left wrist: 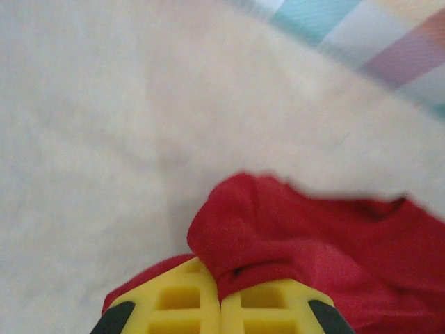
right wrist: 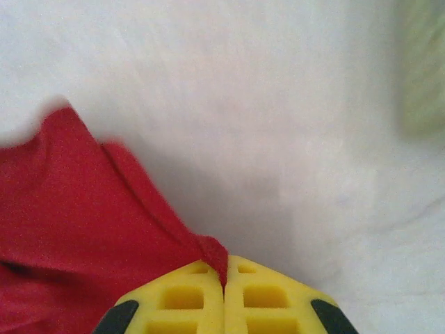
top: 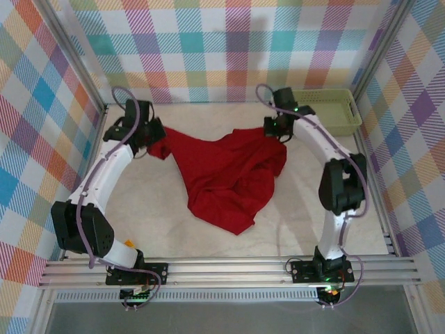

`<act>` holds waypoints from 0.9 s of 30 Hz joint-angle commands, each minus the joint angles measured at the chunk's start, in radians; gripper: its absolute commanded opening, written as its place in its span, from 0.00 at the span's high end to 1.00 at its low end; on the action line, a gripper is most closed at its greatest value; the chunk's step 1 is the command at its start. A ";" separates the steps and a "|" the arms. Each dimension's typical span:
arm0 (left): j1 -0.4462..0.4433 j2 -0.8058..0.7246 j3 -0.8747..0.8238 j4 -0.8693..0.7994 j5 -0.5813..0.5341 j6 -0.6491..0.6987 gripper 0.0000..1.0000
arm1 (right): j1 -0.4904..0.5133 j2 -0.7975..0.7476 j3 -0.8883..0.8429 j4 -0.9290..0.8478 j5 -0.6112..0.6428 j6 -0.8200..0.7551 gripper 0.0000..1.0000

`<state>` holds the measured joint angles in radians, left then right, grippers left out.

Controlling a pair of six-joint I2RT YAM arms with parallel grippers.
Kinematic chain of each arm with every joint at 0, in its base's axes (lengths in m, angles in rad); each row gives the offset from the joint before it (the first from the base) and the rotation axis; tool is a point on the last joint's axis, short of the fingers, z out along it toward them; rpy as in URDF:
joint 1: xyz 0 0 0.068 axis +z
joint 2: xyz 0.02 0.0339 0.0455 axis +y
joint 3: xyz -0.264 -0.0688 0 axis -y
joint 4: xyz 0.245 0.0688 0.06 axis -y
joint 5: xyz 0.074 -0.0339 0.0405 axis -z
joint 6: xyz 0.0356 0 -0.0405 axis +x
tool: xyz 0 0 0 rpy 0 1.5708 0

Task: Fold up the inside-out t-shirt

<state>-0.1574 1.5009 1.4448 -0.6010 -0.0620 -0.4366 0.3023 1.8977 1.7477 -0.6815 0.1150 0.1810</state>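
Plain deep-red t-shirt (top: 229, 177) — pale-green basket (top: 334, 110).

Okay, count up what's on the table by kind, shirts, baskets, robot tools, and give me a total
Red t-shirt: 1
Pale green basket: 1
Tools: 2, the left tool and the right tool, each shut on the red t-shirt
Total: 4
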 commanded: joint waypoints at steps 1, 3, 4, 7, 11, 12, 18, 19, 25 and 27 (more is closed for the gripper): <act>0.014 -0.026 0.147 -0.035 -0.008 0.020 1.00 | 0.005 -0.164 0.077 -0.034 0.074 -0.070 1.00; 0.014 -0.072 0.128 -0.017 -0.010 0.017 1.00 | 0.013 -0.243 0.017 -0.034 0.075 -0.066 1.00; 0.014 -0.105 0.087 0.006 0.001 0.010 1.00 | 0.023 -0.287 -0.033 -0.028 0.077 -0.060 1.00; 0.011 -0.239 -0.144 0.086 0.051 -0.018 1.00 | 0.073 -0.449 -0.283 0.001 0.086 0.002 0.98; 0.006 -0.348 -0.450 0.101 0.104 -0.027 1.00 | 0.156 -0.596 -0.625 -0.006 0.067 0.149 0.96; 0.005 -0.360 -0.525 0.096 0.115 -0.027 1.00 | 0.173 -0.613 -0.704 -0.020 0.068 0.194 0.96; 0.003 -0.297 -0.806 0.120 0.143 -0.065 0.78 | 0.182 -0.597 -0.935 0.012 0.041 0.289 0.67; 0.004 -0.284 -0.807 0.113 0.133 -0.070 0.72 | 0.181 -0.594 -0.921 0.003 0.059 0.286 0.58; 0.006 -0.359 -0.719 0.038 -0.021 -0.083 0.27 | 0.113 -0.606 -0.796 -0.008 0.107 0.244 0.35; 0.011 -0.376 -0.685 0.035 -0.056 -0.085 0.21 | 0.064 -0.594 -0.784 0.012 0.075 0.246 0.35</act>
<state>-0.1543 1.1671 0.6991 -0.5541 -0.0387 -0.5133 0.4129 1.3155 0.9398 -0.6857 0.1940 0.4267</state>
